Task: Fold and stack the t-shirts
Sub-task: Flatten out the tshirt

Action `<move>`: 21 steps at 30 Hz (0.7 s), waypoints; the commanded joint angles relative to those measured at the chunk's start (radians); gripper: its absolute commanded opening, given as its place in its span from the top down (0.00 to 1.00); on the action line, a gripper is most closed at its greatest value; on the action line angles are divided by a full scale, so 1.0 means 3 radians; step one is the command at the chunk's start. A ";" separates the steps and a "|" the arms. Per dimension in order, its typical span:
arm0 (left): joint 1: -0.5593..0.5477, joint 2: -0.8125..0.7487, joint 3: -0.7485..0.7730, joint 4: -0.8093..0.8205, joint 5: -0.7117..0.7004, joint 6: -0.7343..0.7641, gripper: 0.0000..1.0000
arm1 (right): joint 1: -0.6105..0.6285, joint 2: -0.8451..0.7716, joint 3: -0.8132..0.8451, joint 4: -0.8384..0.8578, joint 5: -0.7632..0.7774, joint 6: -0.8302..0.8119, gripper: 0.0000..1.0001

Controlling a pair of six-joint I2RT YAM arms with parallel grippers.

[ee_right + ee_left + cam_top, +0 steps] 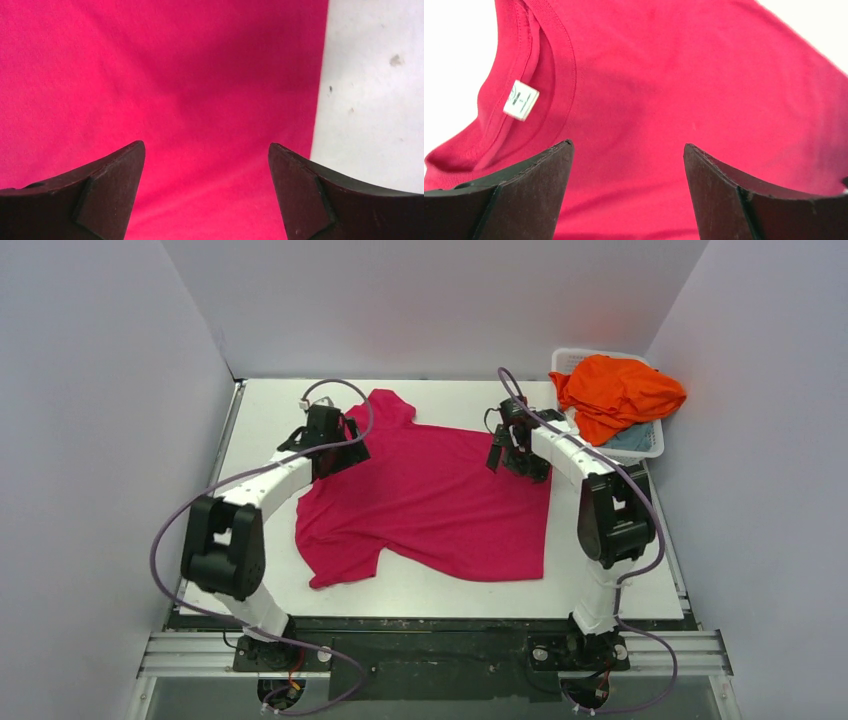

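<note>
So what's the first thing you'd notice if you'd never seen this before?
The big magenta-pink cloth t-shirt spread across the middle of the white table jumps out first. Then the crumpled bright orange t-shirt, heaped on the white plastic lattice basket in the far right corner. The left pincer hangs open by the collar, the right pincer open near the shirt's right edge.

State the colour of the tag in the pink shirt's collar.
White tag; clearest in left wrist view.
</note>
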 commanded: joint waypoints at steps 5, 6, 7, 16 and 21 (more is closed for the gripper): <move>0.0095 0.1111 0.0929 -0.0122 0.0090 0.0395 0.09 | -0.0247 0.0610 0.0548 0.0000 -0.0226 -0.0070 0.13; 0.0110 0.1256 0.1063 -0.0146 0.0071 0.0404 0.09 | -0.0276 0.0654 0.0602 0.0000 -0.0256 -0.0071 0.13; 0.0122 0.1331 0.1122 -0.0193 0.0064 0.0413 0.09 | -0.0295 0.0749 0.0632 -0.0001 -0.0316 -0.0076 0.13; 0.0367 0.1847 0.1532 -0.0349 0.0122 0.0405 0.09 | -0.0374 0.1439 0.1467 -0.0108 -0.0649 -0.0148 0.15; 0.0495 0.1984 0.1658 -0.0331 0.0192 0.0371 0.09 | -0.0429 0.1931 0.2172 -0.0155 -0.0857 -0.0033 0.16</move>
